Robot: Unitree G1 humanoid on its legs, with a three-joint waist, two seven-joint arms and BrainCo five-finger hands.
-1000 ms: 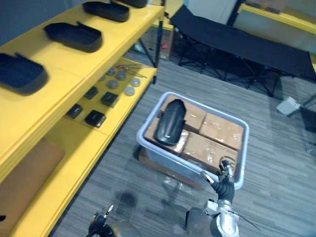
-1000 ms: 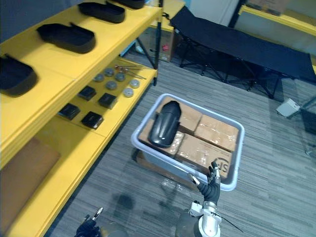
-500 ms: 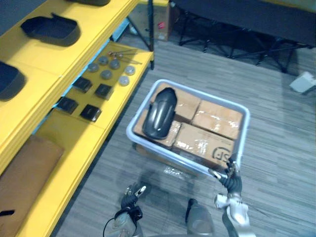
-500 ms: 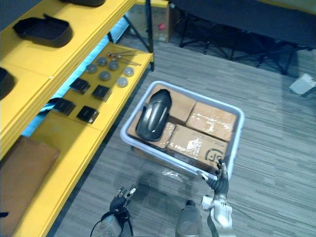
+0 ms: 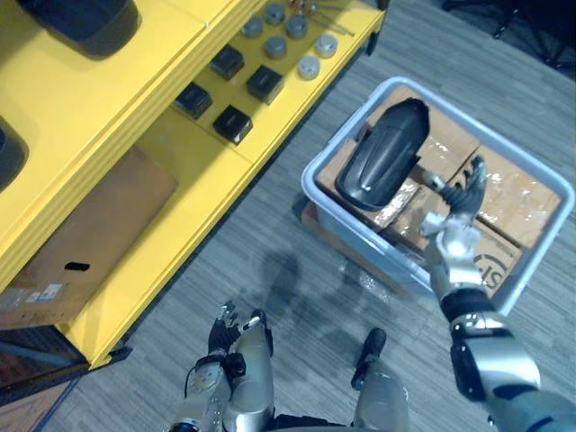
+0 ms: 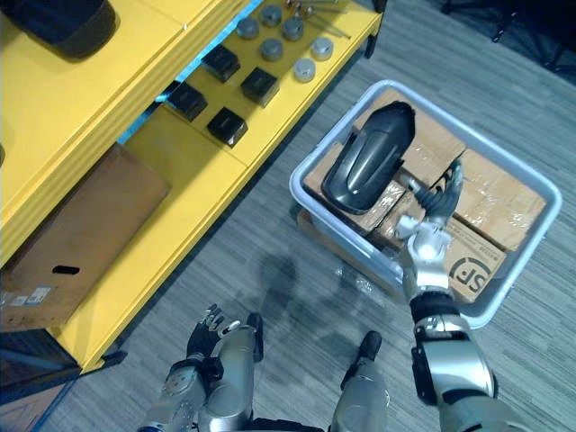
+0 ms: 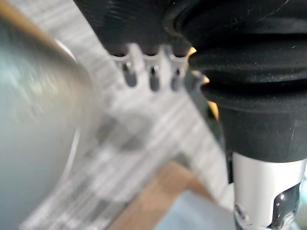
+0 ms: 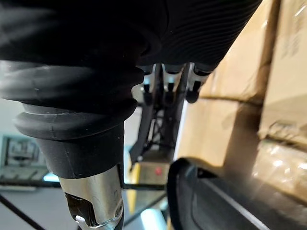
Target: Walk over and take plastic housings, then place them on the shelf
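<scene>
black plastic housing (image 5: 382, 155) is lying in grey bin (image 5: 307, 178), just beside released fingers of right hand (image 5: 457, 236). left hand (image 5: 223, 335) is hanging, fingers relaxed.

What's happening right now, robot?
Right hand open over bin, beside black housing, not gripping. Left hand open, low, idle. Nothing between hand and housing.

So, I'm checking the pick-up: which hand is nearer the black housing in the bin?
Right. The right hand hovers beside the housing over the boxes; the left hand is low, outside the bin.
</scene>
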